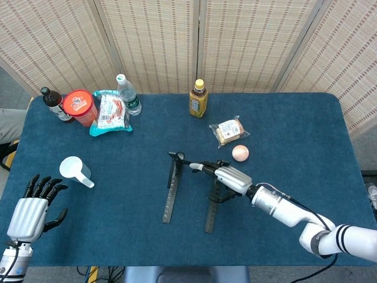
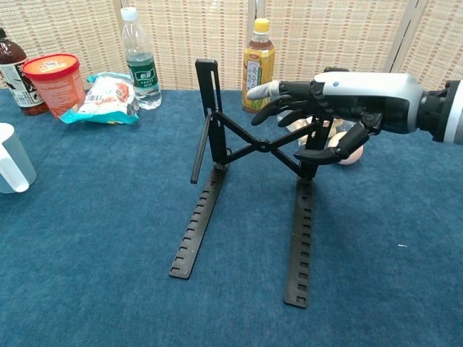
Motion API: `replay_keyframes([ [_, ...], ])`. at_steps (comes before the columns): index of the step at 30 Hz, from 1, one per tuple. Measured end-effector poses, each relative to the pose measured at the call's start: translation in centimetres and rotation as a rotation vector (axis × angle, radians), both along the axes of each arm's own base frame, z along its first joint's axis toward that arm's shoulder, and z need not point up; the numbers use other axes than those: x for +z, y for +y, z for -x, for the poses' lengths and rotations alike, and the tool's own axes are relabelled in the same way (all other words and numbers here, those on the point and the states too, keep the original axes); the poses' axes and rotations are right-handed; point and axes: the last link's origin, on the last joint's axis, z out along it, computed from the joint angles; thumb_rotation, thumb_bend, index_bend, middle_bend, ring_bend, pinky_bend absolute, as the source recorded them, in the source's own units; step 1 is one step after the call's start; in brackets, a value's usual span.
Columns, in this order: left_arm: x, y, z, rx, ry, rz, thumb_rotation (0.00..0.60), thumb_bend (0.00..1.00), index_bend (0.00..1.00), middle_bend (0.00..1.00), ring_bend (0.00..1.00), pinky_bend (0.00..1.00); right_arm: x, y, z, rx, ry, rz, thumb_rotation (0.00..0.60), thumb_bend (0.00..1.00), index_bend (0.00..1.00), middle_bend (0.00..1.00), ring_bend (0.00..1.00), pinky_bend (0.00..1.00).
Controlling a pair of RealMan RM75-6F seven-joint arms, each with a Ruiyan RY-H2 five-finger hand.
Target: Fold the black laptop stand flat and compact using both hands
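Note:
The black laptop stand point(image 2: 199, 224) stands mid-table on two notched base rails. Its upper arms are raised steeply and joined by a crossed brace point(image 2: 260, 147). From above, the stand point(image 1: 171, 191) shows as two near-parallel rails. My right hand point(image 2: 340, 94) reaches in from the right and holds the top of the stand's right upper arm, fingers over it and thumb below. In the head view the right hand point(image 1: 230, 175) sits over the right rail's far end. My left hand point(image 1: 28, 212) hovers at the near left corner, fingers spread, holding nothing, far from the stand.
A white cup point(image 2: 13, 168) is at the left. Along the back stand a dark bottle point(image 2: 11, 69), a red tub point(image 2: 52, 83), a snack bag point(image 2: 108, 97), a water bottle point(image 2: 141, 61) and a tea bottle point(image 2: 259, 66). A wrapped sandwich point(image 1: 228, 131) and a peach ball point(image 1: 240, 153) lie behind my right hand.

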Motion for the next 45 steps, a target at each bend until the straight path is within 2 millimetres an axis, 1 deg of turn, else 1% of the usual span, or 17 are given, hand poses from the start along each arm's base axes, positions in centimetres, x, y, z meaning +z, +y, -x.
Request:
replay_keyframes([
  [12, 0.1, -0.1, 0.3, 0.001, -0.001, 0.000, 0.600, 0.27, 0.26, 0.19, 0.11, 0.01, 0.1, -2.0, 0.4, -0.077, -0.033, 0.056, 0.600, 0.29, 0.02, 0.17, 0.04, 0.12],
  [18, 0.2, -0.1, 0.3, 0.002, -0.001, -0.001, 0.600, 0.27, 0.26, 0.19, 0.11, 0.01, 0.3, -2.6, 0.5, -0.094, -0.046, 0.069, 0.600, 0.30, 0.02, 0.17, 0.04, 0.12],
  [22, 0.2, -0.2, 0.3, 0.003, -0.001, -0.003, 0.600, 0.27, 0.26, 0.19, 0.11, 0.01, 0.6, -2.0, 0.3, -0.077, -0.065, 0.054, 0.600, 0.30, 0.02, 0.17, 0.04, 0.12],
  [26, 0.2, -0.2, 0.3, 0.004, -0.001, -0.002, 0.600, 0.27, 0.26, 0.19, 0.11, 0.01, 1.1, -0.8, 0.4, -0.048, -0.075, 0.023, 0.600, 0.30, 0.02, 0.17, 0.04, 0.12],
  [30, 0.1, -0.1, 0.2, 0.001, 0.000, 0.001, 0.600, 0.27, 0.26, 0.19, 0.11, 0.01, 1.5, 0.8, 1.3, -0.039, -0.073, -0.012, 0.600, 0.30, 0.02, 0.17, 0.04, 0.11],
  [34, 0.1, 0.0, 0.1, -0.007, 0.000, 0.003, 0.600, 0.27, 0.26, 0.19, 0.11, 0.01, 1.5, 1.8, 2.4, -0.052, -0.040, -0.051, 0.600, 0.30, 0.02, 0.17, 0.04, 0.12],
  [39, 0.0, -0.1, 0.0, -0.009, 0.000, 0.004, 0.600, 0.27, 0.26, 0.19, 0.11, 0.01, 1.0, 1.6, 3.8, -0.098, -0.002, -0.065, 0.600, 0.30, 0.02, 0.17, 0.04, 0.12],
  [45, 0.2, -0.4, -0.1, -0.003, 0.002, -0.003, 0.600, 0.27, 0.26, 0.19, 0.11, 0.01, -0.3, 0.7, 4.6, -0.131, 0.027, -0.078, 0.600, 0.30, 0.02, 0.17, 0.04, 0.12],
])
